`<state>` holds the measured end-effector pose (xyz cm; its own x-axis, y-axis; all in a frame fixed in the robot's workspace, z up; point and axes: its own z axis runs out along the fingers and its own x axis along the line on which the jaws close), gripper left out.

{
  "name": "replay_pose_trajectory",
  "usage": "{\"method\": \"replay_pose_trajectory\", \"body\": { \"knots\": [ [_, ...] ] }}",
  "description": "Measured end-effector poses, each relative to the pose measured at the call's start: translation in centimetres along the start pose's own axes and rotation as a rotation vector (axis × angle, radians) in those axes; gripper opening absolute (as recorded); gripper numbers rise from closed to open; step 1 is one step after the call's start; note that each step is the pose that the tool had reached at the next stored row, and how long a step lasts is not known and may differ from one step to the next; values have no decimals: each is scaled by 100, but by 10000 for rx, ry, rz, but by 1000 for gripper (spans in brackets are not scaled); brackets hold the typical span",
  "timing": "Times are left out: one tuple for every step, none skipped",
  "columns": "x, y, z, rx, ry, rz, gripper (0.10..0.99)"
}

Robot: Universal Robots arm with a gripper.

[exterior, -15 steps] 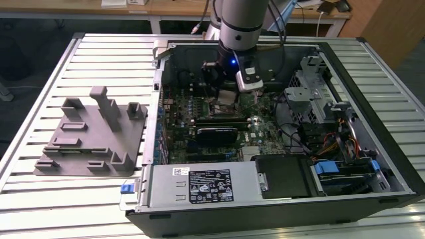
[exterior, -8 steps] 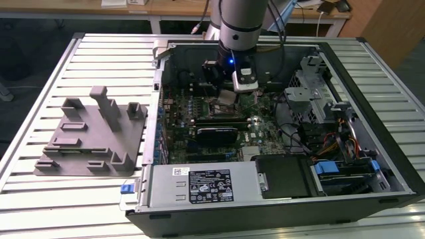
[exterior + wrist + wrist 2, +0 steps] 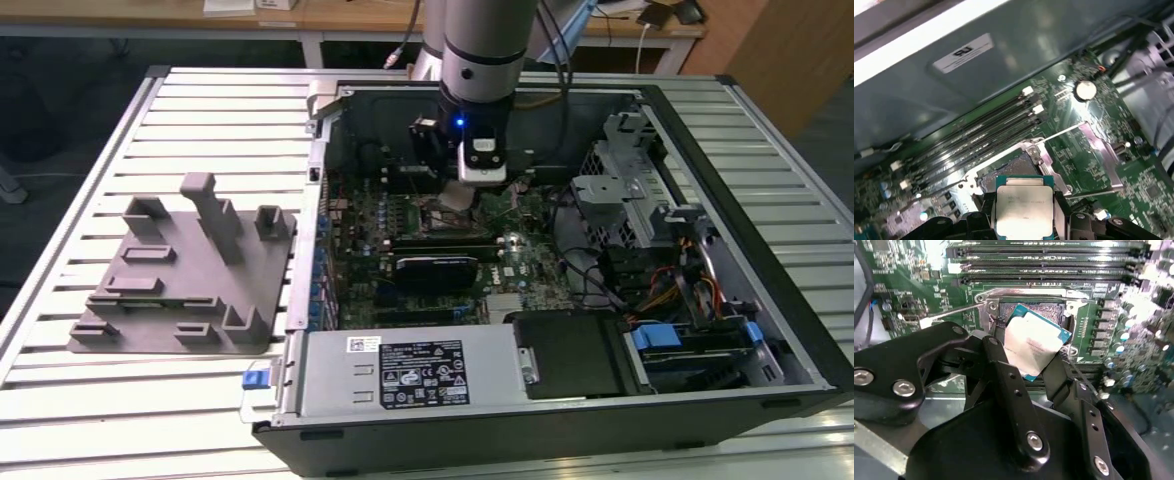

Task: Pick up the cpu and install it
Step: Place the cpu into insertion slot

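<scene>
clamping cpu [image 3: 1033, 342] by two opposite edges with half-closed pincer [image 3: 1029, 354] | showing shiny top to both wrist cameras, square, no long axis | hovering right over open socket [image 3: 1010, 172]

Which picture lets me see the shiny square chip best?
The first wrist view: the chip faces the camera squarely. The second wrist view shows it tilted, partly behind the gripper. The exterior view shows a tiny pale patch.

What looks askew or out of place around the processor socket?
The cpu, held in the pincer over the open socket, looks turned against the socket's edges in both wrist views and is not seated. Nothing else stands out.
</scene>
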<state>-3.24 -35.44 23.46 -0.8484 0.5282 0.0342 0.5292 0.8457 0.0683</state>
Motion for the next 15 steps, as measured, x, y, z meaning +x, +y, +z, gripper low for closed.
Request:
{"method": "replay_pose_trajectory", "body": {
  "knots": [
    [0, 0, 2, -7, -13, 197, 541],
    [0, 0, 3, -13, -26, 376, 541],
    [0, 0, 5, -19, -38, 555, 541],
    [0, 0, 7, -26, -50, 735, 541],
    [0, 0, 8, -32, -62, 913, 541],
    [0, 0, 10, -38, -75, 1094, 541],
    [0, -1, 11, -44, -87, 1278, 541],
    [-1, -1, 13, -50, -100, 1457, 541],
    [-1, -1, 15, -56, -112, 1636, 541],
    [-1, -1, 16, -63, -125, 1827, 541],
    [-1, -1, 18, -69, -137, 2012, 541],
    [-1, -1, 20, -75, -150, 2190, 541],
    [-1, -1, 21, -82, -162, 2371, 541],
    [-1, -1, 23, -88, -174, 2548, 541],
    [-1, -1, 25, -94, -187, 2729, 541]
  ]
}}
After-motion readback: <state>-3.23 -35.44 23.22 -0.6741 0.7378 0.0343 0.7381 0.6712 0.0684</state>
